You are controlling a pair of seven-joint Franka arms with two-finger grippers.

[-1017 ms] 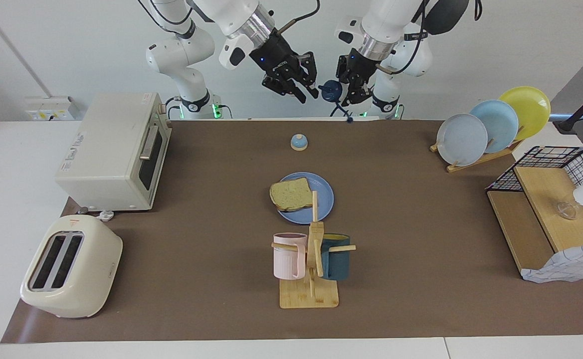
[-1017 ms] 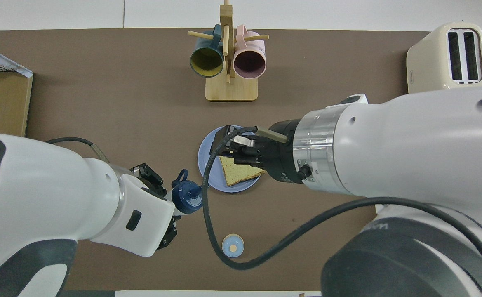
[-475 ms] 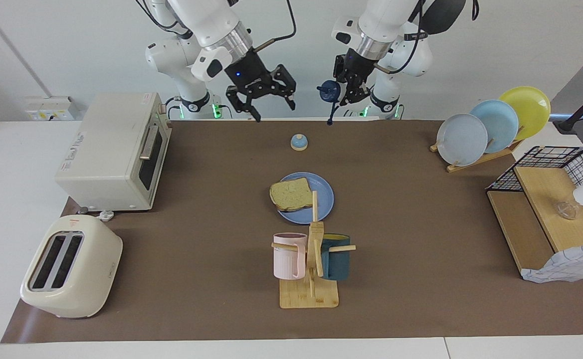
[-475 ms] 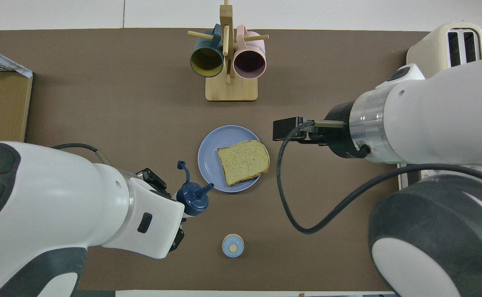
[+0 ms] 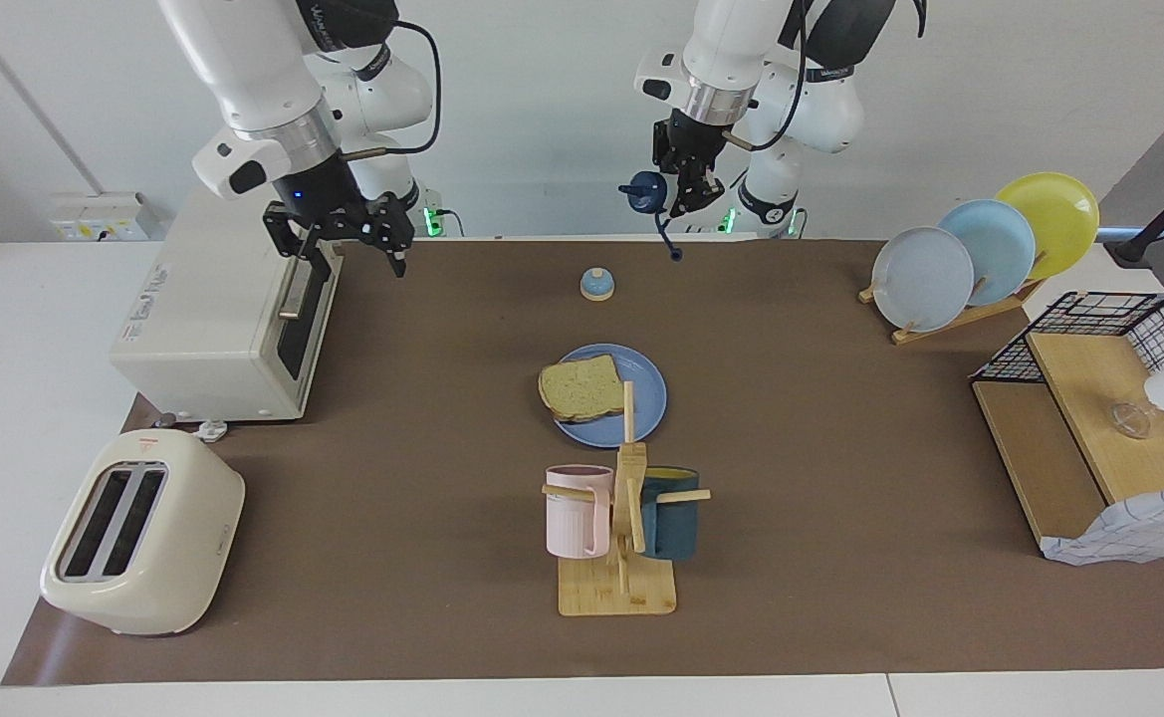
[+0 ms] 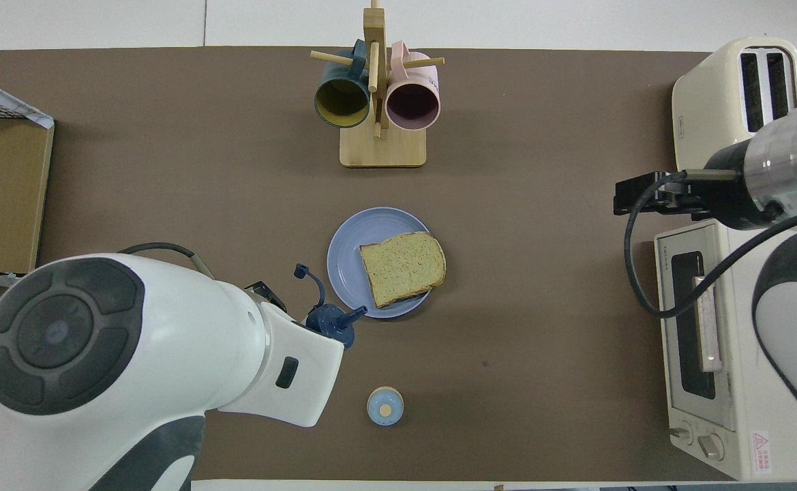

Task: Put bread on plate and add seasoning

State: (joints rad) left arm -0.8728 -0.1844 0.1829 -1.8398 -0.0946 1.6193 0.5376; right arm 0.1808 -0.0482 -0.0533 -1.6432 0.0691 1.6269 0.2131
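Note:
The bread (image 5: 582, 388) (image 6: 401, 267) lies flat on the blue plate (image 5: 645, 406) (image 6: 345, 254) at the middle of the mat, its crust edge overhanging the rim toward the right arm's end. My left gripper (image 5: 681, 187) is shut on the seasoning (image 5: 645, 189) (image 6: 330, 320), held up in the air and tipped sideways, its cap loop dangling. In the overhead view its navy cap shows just at the plate's rim nearest the robots. My right gripper (image 5: 360, 261) (image 6: 635, 198) hangs open and holds nothing, by the front of the oven.
A small blue-and-tan bell (image 5: 596, 284) (image 6: 385, 405) sits nearer to the robots than the plate. A mug rack (image 5: 621, 528) (image 6: 378, 95) stands farther out. Oven (image 5: 223, 304) and toaster (image 5: 143, 533) fill the right arm's end; a plate rack (image 5: 980, 249) and wire shelf (image 5: 1099, 418) the left arm's.
My right gripper opened and swung from over the plate to the oven's front, leaving the bread on the plate. My left gripper held the seasoning almost still.

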